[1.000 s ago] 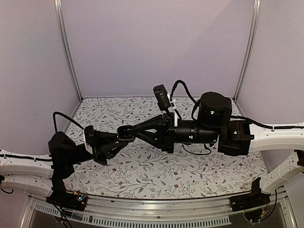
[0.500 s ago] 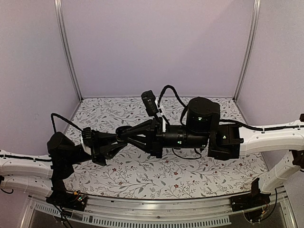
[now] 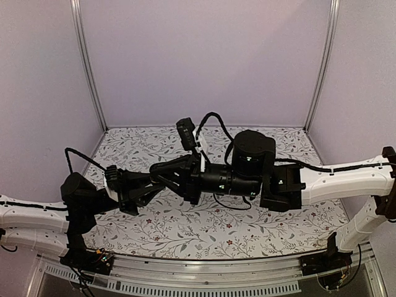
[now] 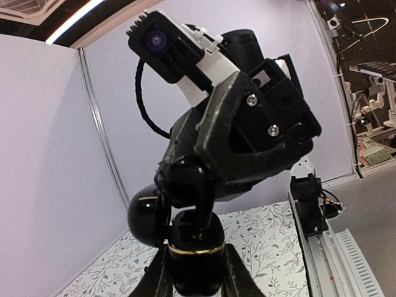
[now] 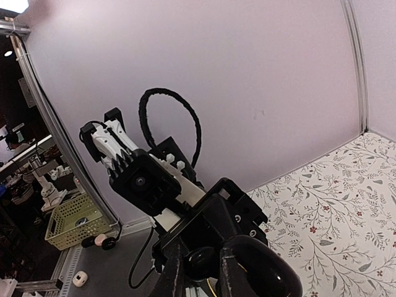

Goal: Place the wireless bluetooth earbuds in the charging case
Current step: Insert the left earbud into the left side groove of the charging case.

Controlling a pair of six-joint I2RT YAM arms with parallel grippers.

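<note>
Charging case (image 4: pixel 197 263) hangs above the floral counter (image 3: pixel 185 229), lid (image 4: pixel 146 214) open; our left fingers (image 4: pixel 240 278) are clamped on its body; our right fingers (image 5: pixel 171 272) pinch a dark earbud (image 5: pixel 202 261) at its mouth.

- I see a flat table (image 3: pixel 185 232) under a white cover printed with grey leafy twigs and small red flowers; the print goes over the whole surface.
- Its back and both sides meet plain lilac walls (image 3: pixel 204 62).
- Along its near edge runs a ribbed aluminium rail (image 3: pixel 204 275), and the black arm bases (image 3: pixel 86 260) sit at its left and right ends.
- A thin black cable loop (image 3: pixel 234 207) hangs low over the middle; I cannot tell if it touches the cover.
</note>
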